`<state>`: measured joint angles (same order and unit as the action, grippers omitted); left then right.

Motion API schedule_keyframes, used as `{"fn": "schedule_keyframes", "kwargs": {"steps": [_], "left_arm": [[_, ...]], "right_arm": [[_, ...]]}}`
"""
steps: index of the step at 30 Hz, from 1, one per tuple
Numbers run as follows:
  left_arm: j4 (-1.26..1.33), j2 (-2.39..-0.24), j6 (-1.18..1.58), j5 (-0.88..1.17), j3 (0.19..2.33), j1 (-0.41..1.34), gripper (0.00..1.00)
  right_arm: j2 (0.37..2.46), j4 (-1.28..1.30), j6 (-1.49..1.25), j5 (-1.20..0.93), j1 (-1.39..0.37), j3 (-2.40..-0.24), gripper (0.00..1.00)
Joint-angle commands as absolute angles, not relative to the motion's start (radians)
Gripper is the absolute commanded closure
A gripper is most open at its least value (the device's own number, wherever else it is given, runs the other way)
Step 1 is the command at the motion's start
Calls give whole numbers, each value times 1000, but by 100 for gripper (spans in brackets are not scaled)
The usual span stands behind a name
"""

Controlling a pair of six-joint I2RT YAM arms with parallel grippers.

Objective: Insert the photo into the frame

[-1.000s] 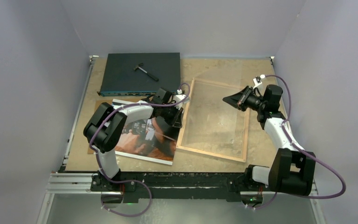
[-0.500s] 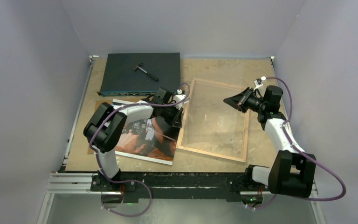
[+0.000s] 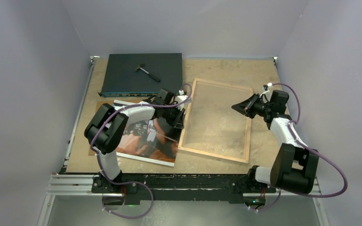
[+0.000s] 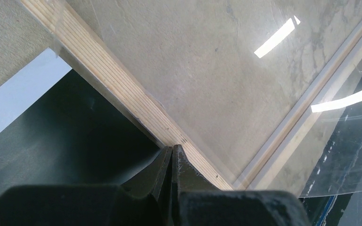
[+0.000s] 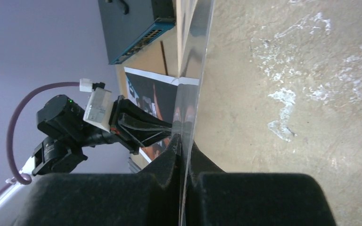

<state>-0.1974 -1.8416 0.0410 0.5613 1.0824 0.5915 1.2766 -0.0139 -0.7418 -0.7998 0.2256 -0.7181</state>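
The frame (image 3: 214,156) lies flat on the surface (image 3: 217,68), the photo (image 3: 141,141) face up beside it; left end effector (image 3: 183,121) at the frame's left rail, right end effector (image 3: 234,107) over its right half

Plain pale lilac-grey walls (image 3: 37,70) close in a mottled tan tabletop (image 3: 226,68) on three sides; a metal rail (image 3: 70,184) runs along its near edge

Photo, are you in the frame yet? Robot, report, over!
Both shut: right gripper pinching the clear pane, left gripper at the frame rail nearest the photo. Photo face up beside frame, not in. Pane over the opening, in the way.
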Motion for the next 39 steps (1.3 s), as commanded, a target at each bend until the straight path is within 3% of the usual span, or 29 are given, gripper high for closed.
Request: {"fn": "schedule_keyframes", "kwargs": {"steps": [1, 8, 23, 39], "left_arm": [[-162, -1843, 32, 566, 1087, 605, 100], [-164, -1849, 32, 568, 1091, 605, 100], [-162, -1853, 34, 569, 1093, 605, 100], [-149, -1840, 34, 574, 1090, 605, 100]], "right_arm": [[1333, -2, -635, -788, 213, -743, 100], [1367, 110, -533, -753, 222, -818, 100], [1323, 126, -539, -810, 250, -759, 100], [1371, 213, -449, -725, 255, -761, 100]]}}
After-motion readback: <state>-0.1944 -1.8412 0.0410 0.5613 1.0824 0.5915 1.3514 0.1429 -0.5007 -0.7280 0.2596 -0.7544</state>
